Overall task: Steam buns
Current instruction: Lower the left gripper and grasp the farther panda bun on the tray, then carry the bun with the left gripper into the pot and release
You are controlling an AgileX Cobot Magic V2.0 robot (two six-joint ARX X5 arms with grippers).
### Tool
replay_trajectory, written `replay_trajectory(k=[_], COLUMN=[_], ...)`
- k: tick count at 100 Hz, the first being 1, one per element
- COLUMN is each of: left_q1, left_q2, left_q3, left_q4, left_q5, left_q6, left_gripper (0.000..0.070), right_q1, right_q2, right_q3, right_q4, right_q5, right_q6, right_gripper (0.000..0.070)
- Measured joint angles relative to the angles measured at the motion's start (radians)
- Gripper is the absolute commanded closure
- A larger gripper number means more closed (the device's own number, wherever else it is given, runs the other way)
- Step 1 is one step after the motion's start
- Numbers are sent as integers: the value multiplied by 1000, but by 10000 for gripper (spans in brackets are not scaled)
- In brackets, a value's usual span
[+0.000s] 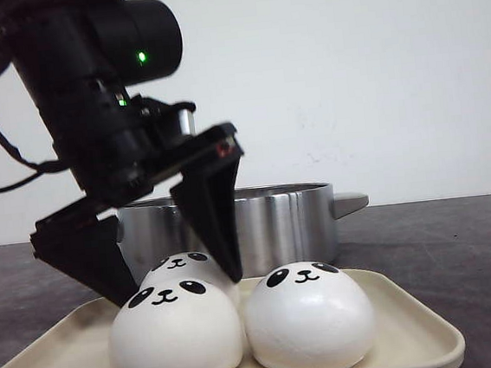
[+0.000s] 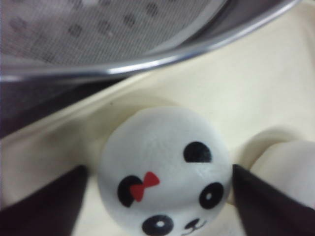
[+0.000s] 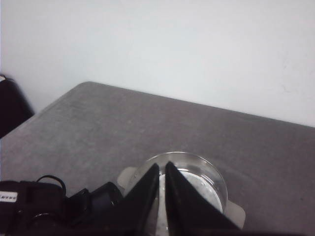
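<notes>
Three white panda-faced buns show on a cream tray (image 1: 416,328); a fourth is not in view. Two buns stand at the front, one left (image 1: 175,339) and one right (image 1: 309,321). The third bun (image 1: 183,263) sits behind them, and in the left wrist view it has a red bow (image 2: 162,142). My left gripper (image 1: 179,290) is open and low over the tray, one finger on each side of this back bun (image 2: 159,168). My right gripper (image 3: 162,169) is shut and empty, high above the steel steamer pot (image 3: 197,169).
The steel pot (image 1: 275,220) with side handles stands right behind the tray, and its perforated insert (image 2: 98,29) shows in the left wrist view. A front bun (image 2: 290,167) lies close beside one left finger. Grey tabletop (image 3: 123,123) surrounds the pot, with a white wall behind.
</notes>
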Motion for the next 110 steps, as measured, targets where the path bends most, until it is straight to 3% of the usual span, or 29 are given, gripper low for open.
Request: replay_trajectory(k=[10, 43, 63, 73, 90, 110], left_q1=[0, -7, -43, -41, -12, 75], left_q2=[1, -32, -273, -388, -479, -402], left_q3=[0, -1, -5, -5, -4, 45], left_q4=[0, -66, -35, 40, 193, 232], left_q5=[0, 17, 32, -60, -286, -303], left_q6=[0, 43, 64, 50, 37, 55], left_gripper=[700, 695, 696, 695, 695, 695], right_q1=[0, 0, 0, 0, 0, 0], right_q2=[0, 0, 0, 0, 8, 31], right_q3=[0, 0, 0, 0, 0, 0], right_q4=[-5, -15, -40, -40, -40, -40], right_q5=[0, 9, 48, 50, 50, 50], right_q6=[4, 6, 7, 7, 7, 7], right_gripper=[687, 687, 687, 687, 687, 687])
